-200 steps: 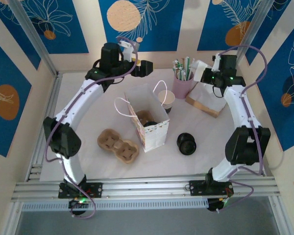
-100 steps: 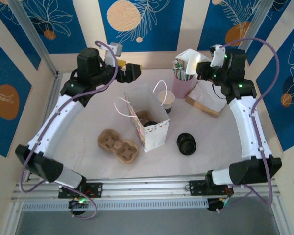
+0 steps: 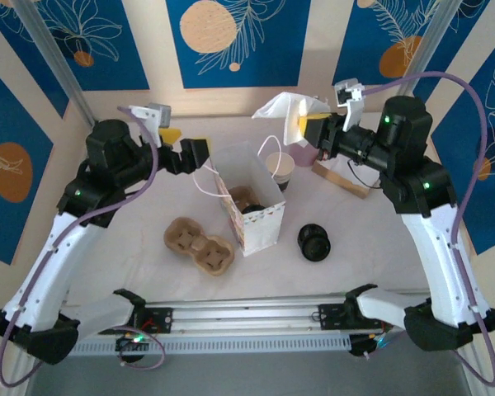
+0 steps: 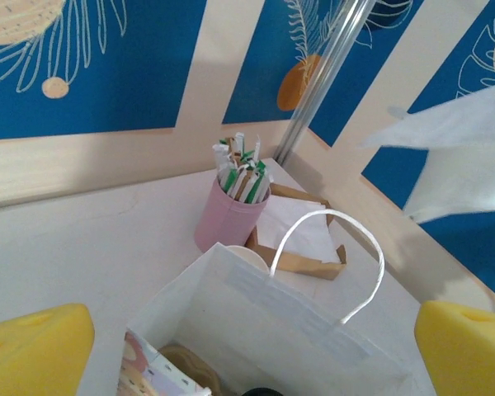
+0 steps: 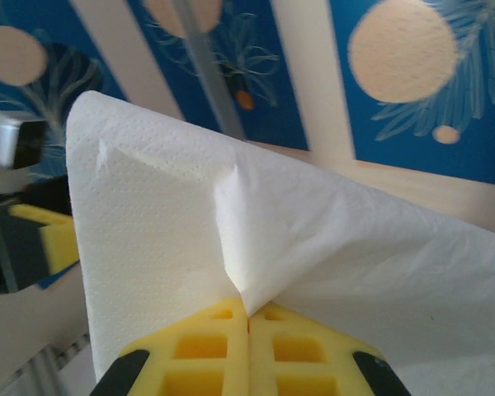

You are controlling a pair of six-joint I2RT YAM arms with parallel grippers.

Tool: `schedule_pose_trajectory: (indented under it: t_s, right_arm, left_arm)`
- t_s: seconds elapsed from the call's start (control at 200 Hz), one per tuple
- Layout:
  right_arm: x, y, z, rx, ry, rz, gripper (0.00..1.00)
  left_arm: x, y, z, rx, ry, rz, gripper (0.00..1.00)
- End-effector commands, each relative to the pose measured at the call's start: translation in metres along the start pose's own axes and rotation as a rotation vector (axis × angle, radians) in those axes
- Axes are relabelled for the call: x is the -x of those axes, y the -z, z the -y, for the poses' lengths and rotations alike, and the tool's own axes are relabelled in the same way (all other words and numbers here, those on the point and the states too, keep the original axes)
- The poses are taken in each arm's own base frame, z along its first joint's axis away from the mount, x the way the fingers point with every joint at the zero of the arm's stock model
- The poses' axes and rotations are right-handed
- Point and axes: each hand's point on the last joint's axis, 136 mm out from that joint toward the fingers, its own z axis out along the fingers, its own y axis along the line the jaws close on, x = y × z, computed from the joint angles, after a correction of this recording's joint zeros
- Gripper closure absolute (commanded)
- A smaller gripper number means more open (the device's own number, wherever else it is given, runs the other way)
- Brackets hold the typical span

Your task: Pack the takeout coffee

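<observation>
right hand point(image 3: 310, 129) pinched together on white napkin point(image 3: 282, 107), upper centre | left hand point(image 3: 185, 144) spread apart, empty, left of paper bag point(image 3: 261, 228) | takeout coffee point(image 3: 254, 209) apparently inside bag, centre, black lid showing | risk: limp napkin catches bag rim and falls outside; a low arm tips bag

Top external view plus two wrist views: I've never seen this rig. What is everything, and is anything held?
Two robot arms are bolted at the near table edge; the top external picture looks down from above and behind them. The other two come from cameras on each wrist, so yellow finger pads frame them. The left gripper is open and empty, near a white paper bag with a black lid inside. The right gripper is shut on a napkin. On the table: a cardboard cup carrier, loose black lids, a paper cup beyond the bag, a napkin holder, a pink cup of straws.
</observation>
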Motion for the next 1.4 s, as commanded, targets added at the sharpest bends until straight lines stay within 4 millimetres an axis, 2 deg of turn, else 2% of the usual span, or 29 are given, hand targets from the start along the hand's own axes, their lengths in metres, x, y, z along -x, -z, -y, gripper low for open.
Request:
schedule_pose_trajectory:
  t_s: [0.0,0.225,0.36,0.475,0.695,0.83,1.045,1.22,1.395]
  right_arm:
    - [-0.003,0.002,-0.033,0.167,-0.021,0.001,1.0]
    - [-0.029,-0.013,-0.072,0.405,-0.067,-0.116,1.0]
    - [-0.046,-0.025,-0.084,0.502,-0.089,-0.187,1.0]
    - [-0.056,-0.038,-0.088,0.543,-0.103,-0.231,1.0]
    - [-0.07,-0.06,-0.073,0.507,-0.142,-0.267,1.0]
    - [-0.076,-0.072,-0.063,0.475,-0.174,-0.281,1.0]
    - [-0.084,-0.091,-0.05,0.435,-0.227,-0.315,1.0]
    - [-0.092,-0.105,-0.043,0.423,-0.261,-0.335,1.0]
    - [-0.102,-0.117,-0.034,0.423,-0.28,-0.33,1.0]
  left_arm:
    - [-0.004,0.012,-0.007,0.048,-0.007,0.003,0.0]
    - [-0.001,0.022,-0.007,0.069,-0.011,0.013,0.0]
    - [-0.001,0.021,-0.009,0.078,-0.011,0.004,0.02]
    - [-0.001,0.013,-0.003,0.039,-0.015,-0.023,0.07]
    - [-0.007,-0.007,0.017,-0.108,0.019,-0.077,0.18]
    - [-0.013,-0.013,0.034,-0.19,0.042,-0.091,0.21]
    - [-0.031,-0.023,0.05,-0.237,0.052,-0.141,0.25]
    - [-0.045,-0.033,0.057,-0.243,0.05,-0.172,0.25]
    - [-0.057,-0.046,0.053,-0.231,0.057,-0.2,0.27]
